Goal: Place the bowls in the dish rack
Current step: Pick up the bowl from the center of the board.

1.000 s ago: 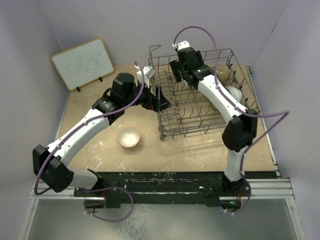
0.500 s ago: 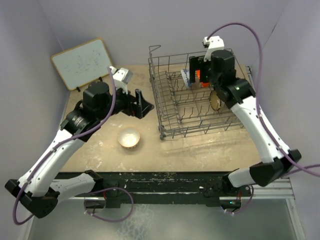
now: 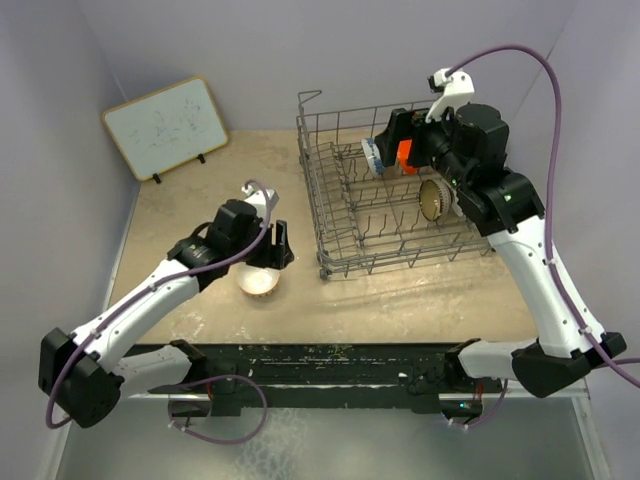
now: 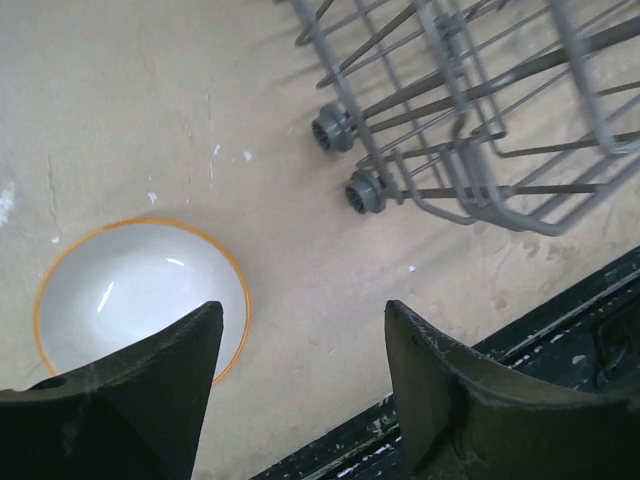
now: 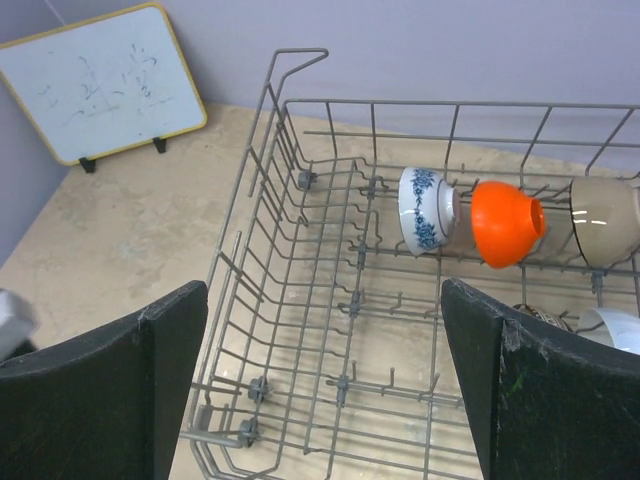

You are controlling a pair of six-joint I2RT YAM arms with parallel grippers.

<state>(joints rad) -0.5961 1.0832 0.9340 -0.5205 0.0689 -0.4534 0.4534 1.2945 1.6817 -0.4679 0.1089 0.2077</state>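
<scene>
The grey wire dish rack (image 3: 312,180) stands at the right rear of the table and fills the right wrist view (image 5: 300,300). At its back, standing on edge, are a blue-and-white bowl (image 5: 425,208), an orange-red bowl (image 5: 505,222) and a cream bowl (image 5: 605,220). A white bowl (image 5: 618,330) is at the right edge. A bowl with a tan speckled inside (image 3: 432,200) stands on edge in the rack. A brown-rimmed bowl (image 3: 259,277) sits upright on the table, left of the rack. My left gripper (image 3: 281,248) is open just above its right side, and the bowl (image 4: 130,300) lies partly under the left finger. My right gripper (image 3: 395,135) is open and empty over the rack's back.
A white board (image 3: 165,127) leans at the back left. The rack's front corner with two small wheels (image 4: 350,160) is close to the right of my left gripper. The table's dark front edge (image 4: 560,320) runs just beyond it.
My left gripper has swung from beside the rack's left wall forward and down over the brown-rimmed bowl. My right arm has risen and shifted slightly to the right, partly uncovering the blue-and-white and orange-red bowls in the rack.
</scene>
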